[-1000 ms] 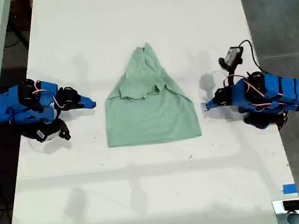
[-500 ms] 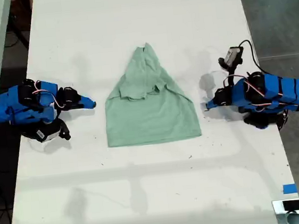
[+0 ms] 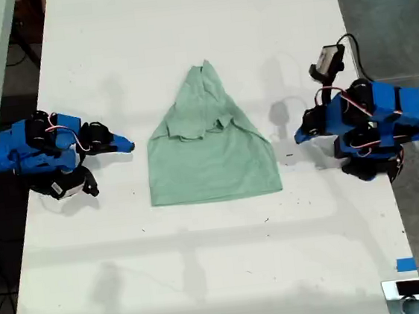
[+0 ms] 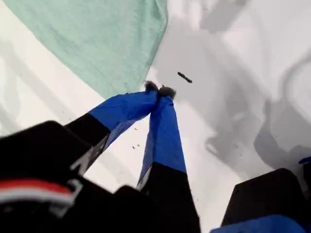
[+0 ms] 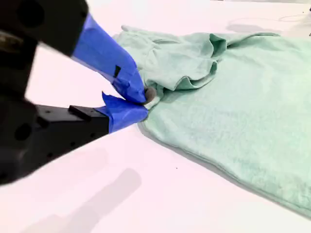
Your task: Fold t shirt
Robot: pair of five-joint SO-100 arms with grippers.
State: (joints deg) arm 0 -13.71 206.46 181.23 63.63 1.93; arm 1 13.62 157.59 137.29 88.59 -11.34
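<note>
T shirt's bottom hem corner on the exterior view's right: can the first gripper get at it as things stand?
Probably yes. My first gripper, jaws shut, sits just off the t shirt edge, with only bare white table between them; it would need to open first.

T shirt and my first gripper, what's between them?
Between the t shirt and my first gripper, only bare white table with one small dark speck. The exterior view shows the gap, the first wrist view the speck.
</note>
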